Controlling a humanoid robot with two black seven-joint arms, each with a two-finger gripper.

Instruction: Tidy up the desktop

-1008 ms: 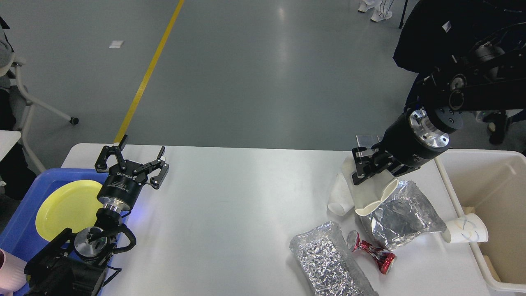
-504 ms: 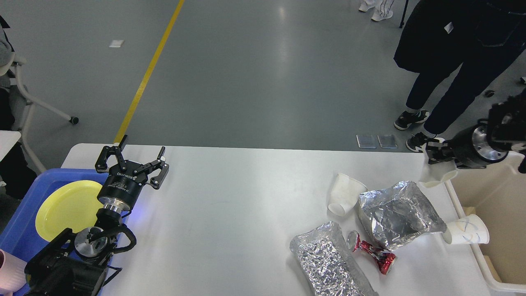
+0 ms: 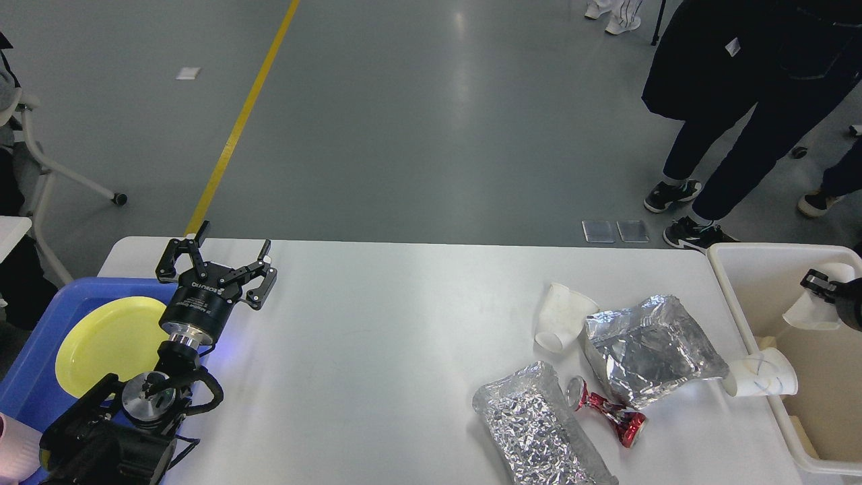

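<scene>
desktop [image 3: 377, 350] fills the lower view, and we use it as landmark. at its far-left corner our left gripper [image 3: 217, 261] hangs with fingers spread wide, holding nothing. off its right edge, over the beige tub [image 3: 754, 252], our right gripper [image 3: 823, 286] grips a crumpled white cup [image 3: 808, 315]. two foil bags [image 3: 650, 350] lie near its right end.

The left arm [image 3: 135, 404] is black with a silver ring at the wrist, a looping black cable and white lettering on the cylinder behind its black two-fingered left gripper [image 3: 219, 259].
</scene>
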